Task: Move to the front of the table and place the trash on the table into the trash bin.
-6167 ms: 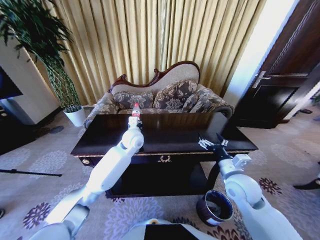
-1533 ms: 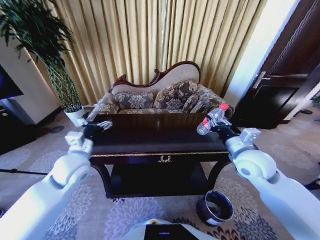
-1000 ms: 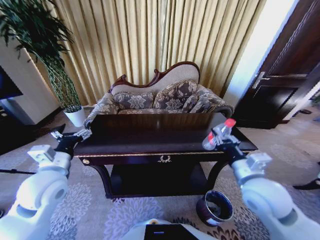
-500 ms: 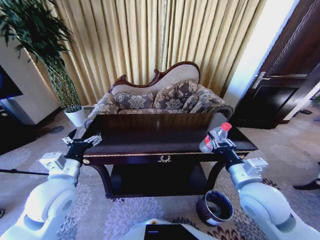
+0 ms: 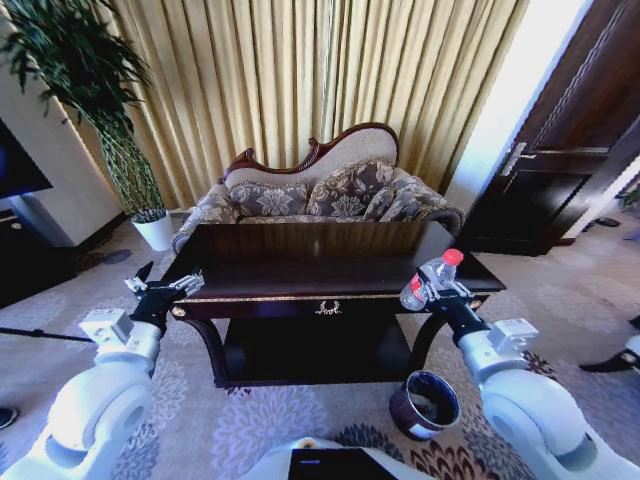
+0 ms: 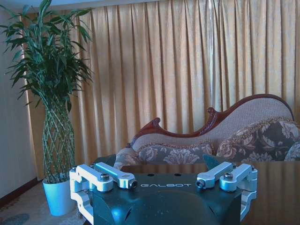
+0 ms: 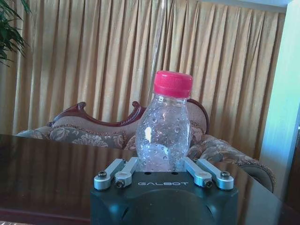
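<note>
While clamping bottle: right fingers.

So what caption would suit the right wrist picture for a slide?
Right gripper holding a clear plastic bottle with a red cap upright, the dark table and sofa beyond.

From up on the robot's head we're looking forward and down across the table, with the sofa and curtain at twelve o'clock and the trash bin close in on the floor at about four o'clock. The left wrist camera sits low, right behind the left gripper, facing level over the tabletop at the sofa and the potted plant. The right wrist camera rides just as close behind the right gripper with the bottle at twelve o'clock, and all three views share the table, sofa and curtain.
</note>
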Available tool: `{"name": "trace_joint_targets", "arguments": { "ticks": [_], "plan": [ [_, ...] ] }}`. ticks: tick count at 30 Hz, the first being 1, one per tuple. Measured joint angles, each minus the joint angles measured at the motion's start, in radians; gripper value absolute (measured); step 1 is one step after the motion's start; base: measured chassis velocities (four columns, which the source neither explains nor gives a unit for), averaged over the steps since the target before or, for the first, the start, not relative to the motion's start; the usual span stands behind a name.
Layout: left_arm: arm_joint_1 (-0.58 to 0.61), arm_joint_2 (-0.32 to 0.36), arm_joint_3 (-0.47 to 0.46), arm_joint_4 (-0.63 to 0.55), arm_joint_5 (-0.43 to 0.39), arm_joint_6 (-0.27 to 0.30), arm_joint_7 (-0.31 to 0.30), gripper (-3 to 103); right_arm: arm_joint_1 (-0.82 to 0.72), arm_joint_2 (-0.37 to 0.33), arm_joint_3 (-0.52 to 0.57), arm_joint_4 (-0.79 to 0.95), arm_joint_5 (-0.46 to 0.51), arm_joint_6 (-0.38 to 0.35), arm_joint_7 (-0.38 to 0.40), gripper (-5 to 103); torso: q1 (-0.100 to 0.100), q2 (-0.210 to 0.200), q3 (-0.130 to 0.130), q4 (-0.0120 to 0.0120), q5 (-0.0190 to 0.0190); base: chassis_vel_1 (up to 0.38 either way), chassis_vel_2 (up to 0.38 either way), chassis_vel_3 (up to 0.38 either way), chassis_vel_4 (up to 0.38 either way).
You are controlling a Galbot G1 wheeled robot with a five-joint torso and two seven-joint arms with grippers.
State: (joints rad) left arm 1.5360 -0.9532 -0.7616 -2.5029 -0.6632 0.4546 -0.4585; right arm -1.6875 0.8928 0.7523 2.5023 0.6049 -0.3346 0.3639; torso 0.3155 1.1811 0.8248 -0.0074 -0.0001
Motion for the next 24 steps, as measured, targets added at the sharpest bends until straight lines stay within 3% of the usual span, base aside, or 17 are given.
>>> {"name": "trace_joint_targets", "arguments": {
  "ticks": [18, 24],
  "plan": [
    [0.028, -0.021, -0.001, 0.002, 0.003, -0.003, 0.002, 100, -0.002, 0.047, -0.042, -0.084, -0.068, 0.032, -0.024, 25, 0.0, 0.0, 0.0, -0.0001, 0.0, 0.026, -0.026, -0.028, 0.023],
    [0.032, -0.019, -0.012, 0.003, 0.004, -0.004, 0.002, 100, 0.068, 0.079, -0.11, -0.38, -0.156, 0.08, -0.024, 25, 0.0, 0.0, 0.0, -0.0001, 0.0003, 0.0, 0.0, 0.0, 0.0]
  ]
}}
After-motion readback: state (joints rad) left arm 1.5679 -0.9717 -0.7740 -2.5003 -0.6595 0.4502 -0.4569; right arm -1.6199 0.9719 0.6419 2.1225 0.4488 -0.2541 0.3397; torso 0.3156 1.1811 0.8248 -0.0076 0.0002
